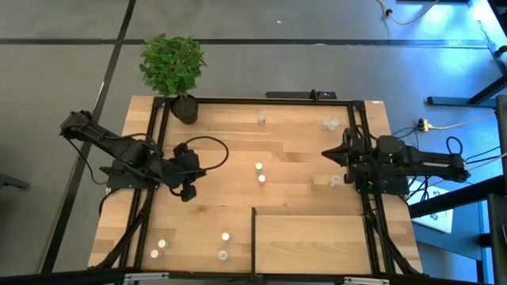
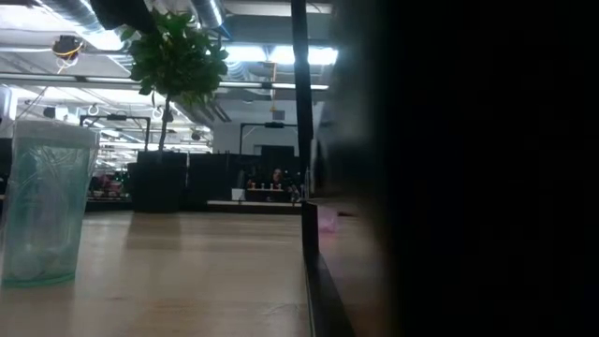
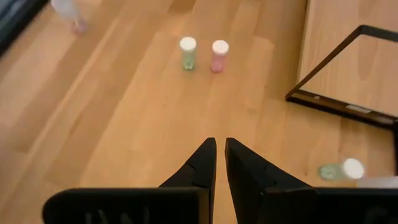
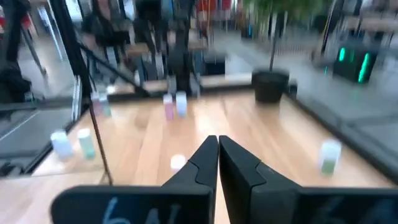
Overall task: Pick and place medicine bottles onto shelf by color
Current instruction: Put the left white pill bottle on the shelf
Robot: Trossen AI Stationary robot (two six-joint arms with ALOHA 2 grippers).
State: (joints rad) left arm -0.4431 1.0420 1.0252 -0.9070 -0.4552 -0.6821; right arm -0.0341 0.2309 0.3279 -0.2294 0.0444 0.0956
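the left tool, pressed together and empty, points straight at the upright white-capped green bottle and white-capped pink bottle mid-desk; it looks the nearer arm

From above I count ten bottles on the table: two side by side mid-table, three beyond them toward the plant, four on the near side, one by the right arm. One shelf, one plant, two arms.

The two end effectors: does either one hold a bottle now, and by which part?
Nothing is held. The left end effector and the right end effector are both shut on nothing, above bare tabletop.
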